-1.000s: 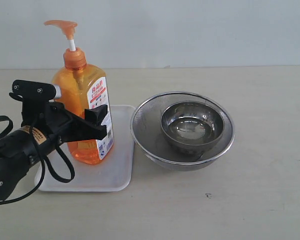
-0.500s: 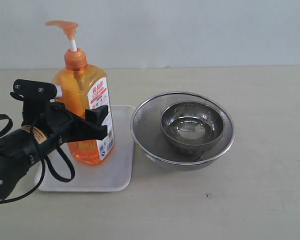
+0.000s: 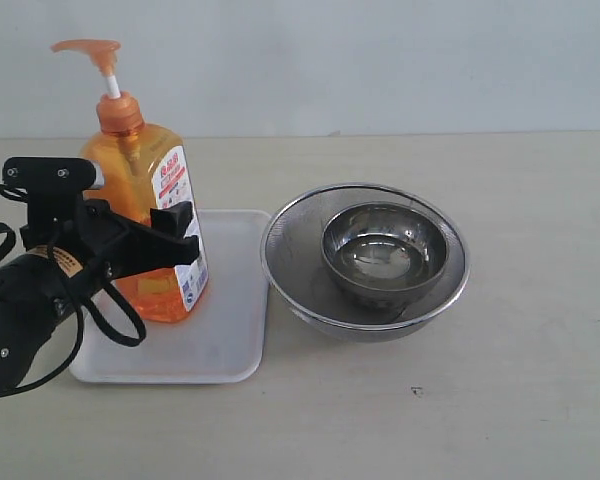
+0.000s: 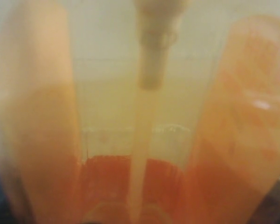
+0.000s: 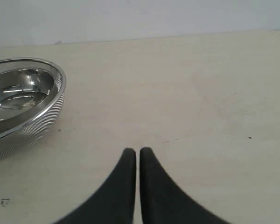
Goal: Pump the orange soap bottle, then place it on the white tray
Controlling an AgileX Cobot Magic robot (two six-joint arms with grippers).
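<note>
Placement looks nearly done: the orange soap bottle point(image 3: 140, 160) stands upright over the left half of the white tray point(image 3: 230, 340), its base on the tray floor or just above it — we cannot tell which. The left gripper point(image 3: 130, 235) clamps the bottle at mid-height. The pump head sits raised; nothing shows whether pumping is done. Letting go is what remains, we judge. The right gripper point(image 5: 136, 156) is pinched shut, empty, the tray outside its view.
</note>
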